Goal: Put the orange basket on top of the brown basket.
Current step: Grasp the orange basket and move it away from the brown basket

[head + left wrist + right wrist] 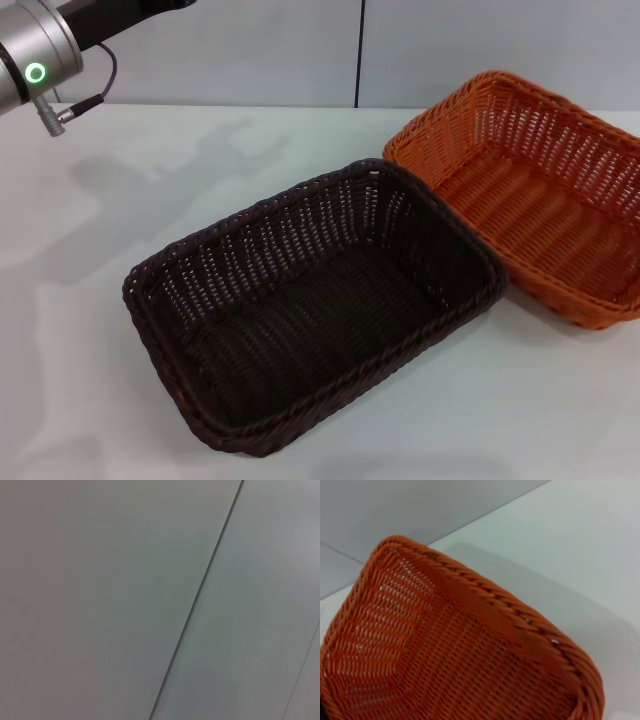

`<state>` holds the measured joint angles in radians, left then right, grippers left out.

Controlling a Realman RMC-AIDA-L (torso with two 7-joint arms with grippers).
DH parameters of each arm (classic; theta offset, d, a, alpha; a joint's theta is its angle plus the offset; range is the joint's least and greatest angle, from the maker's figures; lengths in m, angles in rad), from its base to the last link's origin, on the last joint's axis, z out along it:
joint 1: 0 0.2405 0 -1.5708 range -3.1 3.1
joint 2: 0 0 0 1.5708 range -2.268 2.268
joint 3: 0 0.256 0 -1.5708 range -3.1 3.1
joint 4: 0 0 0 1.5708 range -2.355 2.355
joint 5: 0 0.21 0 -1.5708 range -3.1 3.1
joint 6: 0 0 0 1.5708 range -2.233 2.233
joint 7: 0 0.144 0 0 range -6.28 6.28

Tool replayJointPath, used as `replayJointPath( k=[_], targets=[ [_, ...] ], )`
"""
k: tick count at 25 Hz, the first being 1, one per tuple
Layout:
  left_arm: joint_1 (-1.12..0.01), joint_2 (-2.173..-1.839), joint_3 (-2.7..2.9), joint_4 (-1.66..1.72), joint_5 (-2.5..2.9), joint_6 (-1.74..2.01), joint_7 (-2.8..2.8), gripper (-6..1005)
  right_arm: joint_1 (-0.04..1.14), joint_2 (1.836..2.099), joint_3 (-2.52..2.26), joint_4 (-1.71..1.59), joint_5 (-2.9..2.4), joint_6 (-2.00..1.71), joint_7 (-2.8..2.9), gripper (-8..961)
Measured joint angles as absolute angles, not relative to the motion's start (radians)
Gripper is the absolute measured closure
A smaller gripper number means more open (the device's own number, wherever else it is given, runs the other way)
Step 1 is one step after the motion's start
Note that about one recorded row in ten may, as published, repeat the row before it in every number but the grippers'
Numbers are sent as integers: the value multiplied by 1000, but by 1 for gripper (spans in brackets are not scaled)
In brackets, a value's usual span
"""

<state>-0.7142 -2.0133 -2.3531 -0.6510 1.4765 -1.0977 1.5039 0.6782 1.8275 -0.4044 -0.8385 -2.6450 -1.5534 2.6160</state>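
The orange basket (540,190) sits on the white table at the right, empty, its near left side touching the brown basket (315,300), which sits in the middle, empty and turned at an angle. The right wrist view looks down into the orange basket (445,660) from close above one of its corners. Neither gripper shows in full in any view. Only a silver joint of the left arm (35,55) with a green ring light and part of the left gripper's black body show at the top left of the head view. The left wrist view shows only a grey wall.
The white table (150,180) stretches to the left and front of the baskets. A grey panelled wall (360,50) with a dark vertical seam stands behind the table.
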Motion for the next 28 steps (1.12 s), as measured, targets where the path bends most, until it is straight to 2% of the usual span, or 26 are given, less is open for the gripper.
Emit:
replayJointPath(
  k=[2, 7, 16, 24, 28],
  targets=[
    [-713, -2014, -2353, -651, 1476, -1100, 1502, 137, 674, 1826, -405, -837, -2642, -1551, 2612, 526],
    [-712, -2015, -2353, -651, 1472, -1101, 1501, 137, 663, 1824, -405, -836, -2645, -1535, 2605, 582],
    [-710, -2017, -2353, -652, 1470, -1102, 1502, 137, 625, 1795, -394, -838, -2670, -1470, 2605, 606],
    [-718, -2020, -2353, -649, 1469, -1107, 1494, 137, 620, 1792, -391, -842, -2724, -1411, 2605, 622],
    [-713, -2024, -2353, -649, 1469, -1110, 1493, 137, 621, 1790, -391, -842, -2729, -1378, 2605, 679]
  ],
)
